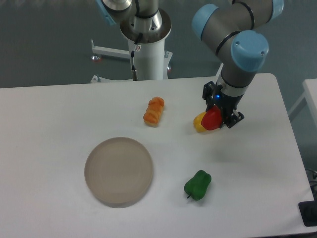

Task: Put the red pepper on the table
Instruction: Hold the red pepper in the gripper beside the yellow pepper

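Observation:
The red pepper (212,119) is small and glossy, and it sits between the fingers of my gripper (216,118), which is shut on it. How high it is over the white table (59,114), and whether it touches the surface, I cannot tell. A yellow pepper (199,123) appears right beside it in the view on the left, partly hidden behind the red one. The gripper comes down from the arm at the right rear of the table.
An orange-brown croissant (154,111) lies left of the gripper, near the table's middle. A green pepper (198,185) rests toward the front. A round beige-grey plate (119,171) sits at the front left. The robot's base column (147,54) stands behind the far edge.

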Controlling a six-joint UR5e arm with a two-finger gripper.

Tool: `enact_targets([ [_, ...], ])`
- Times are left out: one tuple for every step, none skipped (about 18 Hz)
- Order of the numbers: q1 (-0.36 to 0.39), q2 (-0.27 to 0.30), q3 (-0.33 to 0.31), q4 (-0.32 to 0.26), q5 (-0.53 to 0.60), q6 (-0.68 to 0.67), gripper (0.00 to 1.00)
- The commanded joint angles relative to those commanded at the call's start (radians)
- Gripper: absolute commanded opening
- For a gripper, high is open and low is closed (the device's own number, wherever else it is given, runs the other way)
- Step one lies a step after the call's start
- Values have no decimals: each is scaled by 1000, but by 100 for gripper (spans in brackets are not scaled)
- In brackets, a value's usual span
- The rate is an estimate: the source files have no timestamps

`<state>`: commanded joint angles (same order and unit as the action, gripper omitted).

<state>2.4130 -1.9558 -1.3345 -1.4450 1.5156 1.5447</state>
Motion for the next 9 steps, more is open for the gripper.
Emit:
enact_targets([
  [0,0,-2,2,2,2,26],
  [2,2,-2,2,2,2,26],
  [2,2,0,0,2,2,26],
  [3,2,3,-2,3,2,26],
  [3,2,9,-5,3,2,26],
  [6,2,11,-6,3,2,26],
  [8,2,11,-6,3,3,26],
  [12,3,11,-6,5,9,26],
  [27,3,11,-6,2,17,26],
])
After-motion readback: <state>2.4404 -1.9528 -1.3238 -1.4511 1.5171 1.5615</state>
